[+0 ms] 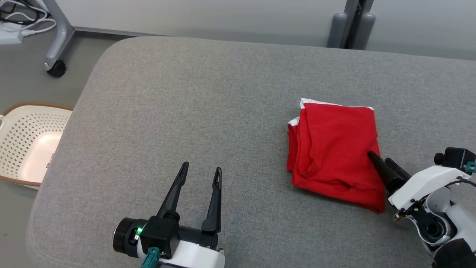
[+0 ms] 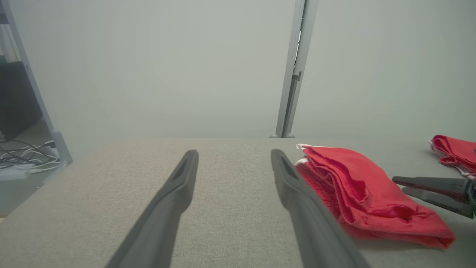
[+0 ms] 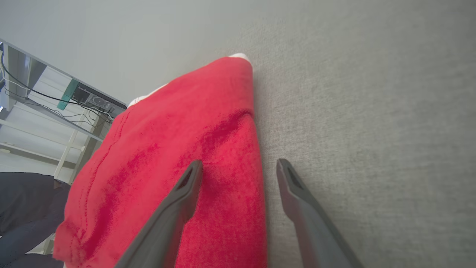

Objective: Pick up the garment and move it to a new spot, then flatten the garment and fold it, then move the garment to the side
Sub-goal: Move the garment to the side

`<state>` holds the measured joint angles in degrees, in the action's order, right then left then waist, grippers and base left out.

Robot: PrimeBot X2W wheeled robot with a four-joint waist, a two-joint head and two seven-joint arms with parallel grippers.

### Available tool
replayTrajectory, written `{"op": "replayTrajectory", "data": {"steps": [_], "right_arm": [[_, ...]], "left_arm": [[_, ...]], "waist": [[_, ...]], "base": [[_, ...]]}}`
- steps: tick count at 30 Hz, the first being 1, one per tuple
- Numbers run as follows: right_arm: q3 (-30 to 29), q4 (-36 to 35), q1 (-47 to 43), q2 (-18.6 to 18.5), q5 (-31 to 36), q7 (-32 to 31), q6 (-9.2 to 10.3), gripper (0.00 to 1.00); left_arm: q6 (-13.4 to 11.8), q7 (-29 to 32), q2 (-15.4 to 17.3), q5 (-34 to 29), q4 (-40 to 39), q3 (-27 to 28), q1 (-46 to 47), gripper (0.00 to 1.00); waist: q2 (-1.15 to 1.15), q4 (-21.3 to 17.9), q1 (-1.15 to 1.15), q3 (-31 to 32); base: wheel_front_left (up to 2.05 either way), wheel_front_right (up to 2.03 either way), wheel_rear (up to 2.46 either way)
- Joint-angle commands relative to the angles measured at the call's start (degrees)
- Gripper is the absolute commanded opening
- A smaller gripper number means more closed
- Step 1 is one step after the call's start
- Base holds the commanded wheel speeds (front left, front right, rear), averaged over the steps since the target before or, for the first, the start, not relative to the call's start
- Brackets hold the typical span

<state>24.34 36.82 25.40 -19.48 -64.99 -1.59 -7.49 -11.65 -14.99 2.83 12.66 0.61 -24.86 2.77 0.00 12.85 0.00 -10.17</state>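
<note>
Red garment (image 1: 334,149) folded, lying on right part of grey fabric-covered tabletop (image 1: 186,93). Right gripper (image 1: 378,156) spread wide at garment's near right edge, one finger above red cloth, other above bare fabric; contact cannot tell. Left gripper (image 1: 201,166) spread, empty, well left of garment. Perforated basket (image 1: 22,123) on floor, far left.

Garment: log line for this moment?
garment: folded, on grey tabletop | right gripper: open, straddling garment's right edge | left gripper: open, clear of garment
</note>
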Motion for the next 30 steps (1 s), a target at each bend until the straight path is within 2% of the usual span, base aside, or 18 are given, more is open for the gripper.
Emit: {"op": "replayTrajectory", "data": {"steps": [1, 4, 6, 7, 8, 10, 11, 17, 21, 30], "right_arm": [[0.5, 0.4, 0.9, -0.6, -1.3, -0.9, 0.00, 1.00], [1.8, 0.4, 2.1, -1.2, -3.7, -2.0, 0.00, 1.00], [3.3, 0.2, 2.7, -1.8, -5.2, -1.4, 0.00, 0.72], [3.6, 0.2, 2.9, -1.9, -5.6, -1.2, 0.00, 0.50], [4.2, -0.1, 3.0, -2.2, -5.9, -0.9, 0.00, 0.41], [5.4, -0.8, 3.3, -2.8, -6.2, 0.1, 0.00, 0.18], [5.8, -1.0, 3.5, -3.1, -6.5, 0.5, 0.00, 0.00], [8.9, -3.2, 4.2, -4.8, -7.4, 4.0, 0.00, 0.00], [11.5, -4.3, 4.9, -6.4, -5.8, 6.9, 0.00, 0.00], [16.7, -5.7, 9.7, -8.3, -2.7, 12.3, 0.00, 0.00]], "left_arm": [[-0.3, -0.2, 0.2, 0.1, -0.1, 0.0, 0.9, 1.00], [-0.5, -0.2, 0.2, 0.2, 0.1, -0.4, 1.8, 1.00], [-0.6, -0.2, 0.2, 0.0, 0.3, -0.9, 2.1, 1.00], [-0.7, -0.2, 0.2, -0.1, 0.3, -0.9, 2.3, 1.00], [-0.7, -0.2, 0.2, -0.1, 0.4, -1.0, 2.4, 1.00], [-0.9, -0.2, 0.2, -0.1, 0.5, -1.2, 2.6, 1.00], [-0.9, -0.2, 0.2, -0.2, 0.5, -1.3, 2.7, 1.00], [-1.1, -0.2, 0.2, -0.7, 0.8, -1.2, 2.4, 1.00], [-0.7, -0.2, 0.2, -1.3, 0.7, -0.5, 1.9, 1.00], [1.0, -0.2, 0.2, -3.4, 0.4, 0.9, 2.6, 1.00]], "waist": [[0.00, 0.9, 0.00, -1.1], [0.00, 1.6, 0.00, -2.1], [0.00, 2.1, 0.00, -2.6], [0.00, 2.1, 0.00, -2.7], [0.00, 2.2, 0.00, -2.8], [0.00, 2.3, 0.00, -2.9], [0.00, 2.3, 0.00, -2.9], [0.00, 1.7, 0.00, -2.3], [0.00, 0.2, 0.00, -1.8], [0.00, -7.6, 0.00, -2.8]], "base": [[0.00, 0.00, 0.00], [0.00, 0.00, 0.00], [0.00, 0.00, 0.00], [0.00, 0.00, 0.00], [0.00, 0.00, 0.00], [0.00, 0.00, 0.00], [0.00, 0.00, 0.00], [0.00, 0.00, 0.00], [0.00, 0.00, 0.00], [0.00, 0.00, 0.00]]}}
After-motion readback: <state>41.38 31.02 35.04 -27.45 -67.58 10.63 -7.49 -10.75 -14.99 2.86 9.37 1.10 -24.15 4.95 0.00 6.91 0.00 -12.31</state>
